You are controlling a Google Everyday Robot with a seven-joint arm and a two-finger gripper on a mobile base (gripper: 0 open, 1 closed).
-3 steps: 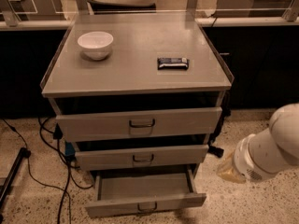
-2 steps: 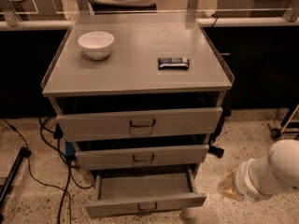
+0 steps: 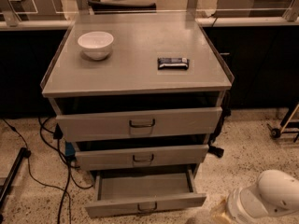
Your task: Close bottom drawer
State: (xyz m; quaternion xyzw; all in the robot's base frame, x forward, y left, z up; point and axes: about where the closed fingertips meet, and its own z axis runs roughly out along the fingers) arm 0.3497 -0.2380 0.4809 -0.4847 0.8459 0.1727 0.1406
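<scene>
The bottom drawer [image 3: 145,203] of the grey cabinet [image 3: 140,73] is pulled well out, and its empty inside shows. Its narrow front panel has a small dark handle [image 3: 147,207] at the centre. The white rounded arm [image 3: 266,199] is low at the bottom right, to the right of the drawer's front and apart from it. My gripper itself is partly in view, at the bottom edge of the camera view.
The top drawer [image 3: 140,123] and middle drawer [image 3: 142,157] stand slightly out. A white bowl [image 3: 96,44] and a dark packet [image 3: 173,63] lie on the cabinet top. Cables [image 3: 46,171] and a black pole [image 3: 11,176] are on the floor at left, a wheeled frame [image 3: 282,127] at right.
The white arm has sunk lower toward the bottom right corner. The drawers have not moved.
</scene>
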